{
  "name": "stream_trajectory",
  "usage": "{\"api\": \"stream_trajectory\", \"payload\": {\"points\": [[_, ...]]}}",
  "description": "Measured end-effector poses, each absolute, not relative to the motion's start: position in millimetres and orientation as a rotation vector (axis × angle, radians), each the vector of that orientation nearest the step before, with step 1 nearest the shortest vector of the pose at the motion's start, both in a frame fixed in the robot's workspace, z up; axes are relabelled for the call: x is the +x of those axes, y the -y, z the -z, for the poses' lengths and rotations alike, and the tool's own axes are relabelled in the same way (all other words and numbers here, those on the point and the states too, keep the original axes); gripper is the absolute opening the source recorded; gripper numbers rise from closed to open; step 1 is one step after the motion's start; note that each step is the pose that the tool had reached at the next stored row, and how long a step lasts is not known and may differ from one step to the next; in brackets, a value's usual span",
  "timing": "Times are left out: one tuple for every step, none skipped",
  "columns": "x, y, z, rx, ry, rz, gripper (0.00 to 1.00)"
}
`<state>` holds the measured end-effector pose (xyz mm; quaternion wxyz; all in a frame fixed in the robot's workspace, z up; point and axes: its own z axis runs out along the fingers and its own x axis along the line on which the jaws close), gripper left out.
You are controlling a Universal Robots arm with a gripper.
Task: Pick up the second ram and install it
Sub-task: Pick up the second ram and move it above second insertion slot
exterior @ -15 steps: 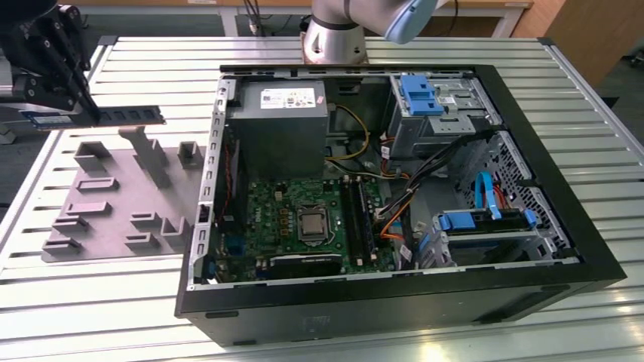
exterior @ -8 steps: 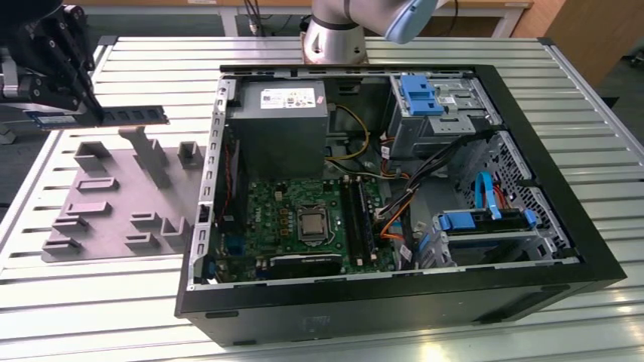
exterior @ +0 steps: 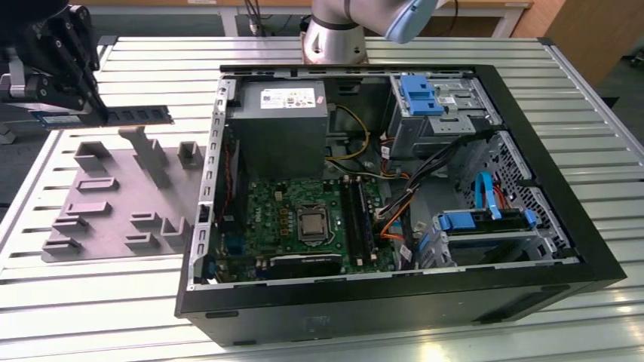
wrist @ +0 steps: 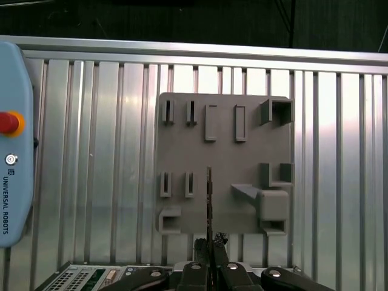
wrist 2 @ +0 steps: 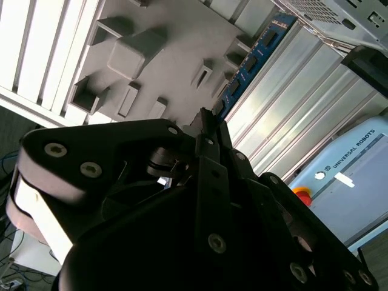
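Claw [exterior: 98, 113] seemingly grips the second ram [exterior: 139, 115] above grey fixture [exterior: 111, 204], outside case [exterior: 403, 303].

From above, all three views share the grey fixture [wrist: 224, 163].

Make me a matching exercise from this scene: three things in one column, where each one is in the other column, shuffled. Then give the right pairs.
Things
1. second ram
2. grey fixture plate
3. motherboard

Places
A. lying flat on the slatted table, at the exterior view's left
B. inside the open computer case
C. clamped in the gripper, off the table

Pairs: 1-C, 2-A, 3-B
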<state>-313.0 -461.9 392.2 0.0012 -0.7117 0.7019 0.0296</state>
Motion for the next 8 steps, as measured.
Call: {"api": "stream_trajectory", "payload": {"points": [[-312.4,461.9,-392.2,-2.234,-2.203,-0.093,0.14],[-311.8,461.9,-392.2,-2.234,-2.203,-0.093,0.14],[-311.3,461.9,-392.2,-2.234,-2.203,-0.093,0.14],[-310.7,461.9,-392.2,-2.234,-2.203,-0.093,0.14],[-310.2,461.9,-392.2,-2.234,-2.203,-0.093,0.14],[-309.6,461.9,-392.2,-2.234,-2.203,-0.093,0.14],[-309.1,461.9,-392.2,-2.234,-2.203,-0.093,0.14],[-308.6,461.9,-392.2,-2.234,-2.203,-0.093,0.14]]}}
